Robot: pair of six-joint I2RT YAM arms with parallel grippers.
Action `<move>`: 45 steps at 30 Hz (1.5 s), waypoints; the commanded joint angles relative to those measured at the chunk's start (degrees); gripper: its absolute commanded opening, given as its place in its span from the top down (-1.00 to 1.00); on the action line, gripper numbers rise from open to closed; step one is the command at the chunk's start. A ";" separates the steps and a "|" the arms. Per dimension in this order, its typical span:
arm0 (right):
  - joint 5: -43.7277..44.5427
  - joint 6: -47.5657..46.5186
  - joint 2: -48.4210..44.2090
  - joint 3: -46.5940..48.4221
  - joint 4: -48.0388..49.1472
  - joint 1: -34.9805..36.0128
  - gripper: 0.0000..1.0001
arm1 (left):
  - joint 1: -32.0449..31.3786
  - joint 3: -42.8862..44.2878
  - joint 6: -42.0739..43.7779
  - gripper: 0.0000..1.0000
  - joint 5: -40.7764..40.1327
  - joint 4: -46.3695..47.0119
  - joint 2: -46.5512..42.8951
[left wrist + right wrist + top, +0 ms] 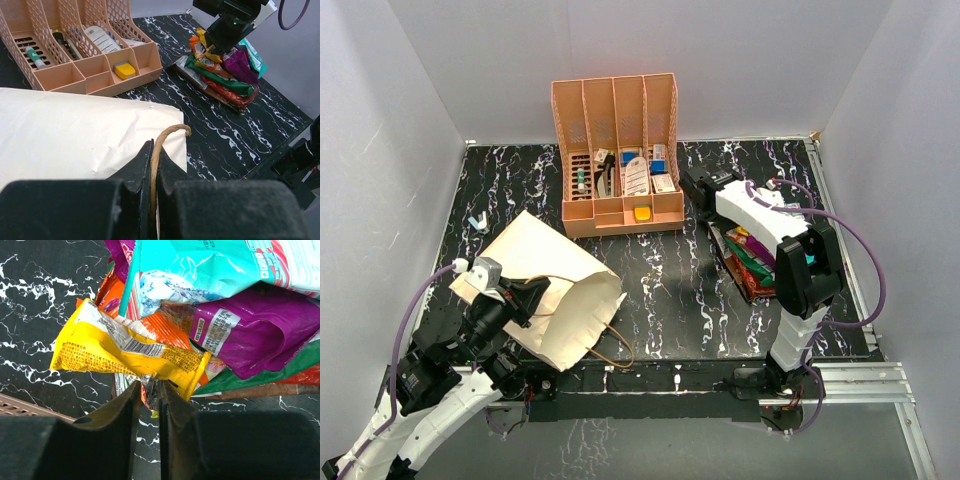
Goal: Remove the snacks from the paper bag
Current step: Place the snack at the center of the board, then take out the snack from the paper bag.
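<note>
Peach organizer (pixel 620 226) stands behind paper bag (pixel 545 262) and snacks (pixel 751 262).

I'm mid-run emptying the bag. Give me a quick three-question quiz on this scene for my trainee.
1. True or false: the large tan kraft paper bag stands upright.
2. Fill in: in the top view, the pile of glossy foil snack packets lies to the ____ of the peach slotted plastic organizer.
3. What does the left gripper pinch? A) the bag's thin brown cord handle B) a foil packet C) nothing
Key: 1 false, it lies on its side; 2 right; 3 A.
</note>
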 commanded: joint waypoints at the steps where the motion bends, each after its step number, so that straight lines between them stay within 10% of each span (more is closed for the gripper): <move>1: 0.56 1.15 -0.54 2.41 -1.02 -0.40 0.32 | -0.16 -0.14 0.64 1.00 -1.04 0.97 -0.45; 12: -3.29 -15.26 -16.21 -5.69 9.60 0.01 -0.22 | -0.15 0.10 0.55 1.00 -0.55 1.48 1.28; 23: -36.45 -78.79 -42.81 -35.52 57.05 0.36 -0.57 | -0.14 4.55 -2.45 1.00 -1.21 3.07 8.77; 45: -68.50 -88.40 -44.40 -47.50 66.58 0.37 -0.62 | -0.16 22.94 -9.23 1.00 -0.90 0.27 28.90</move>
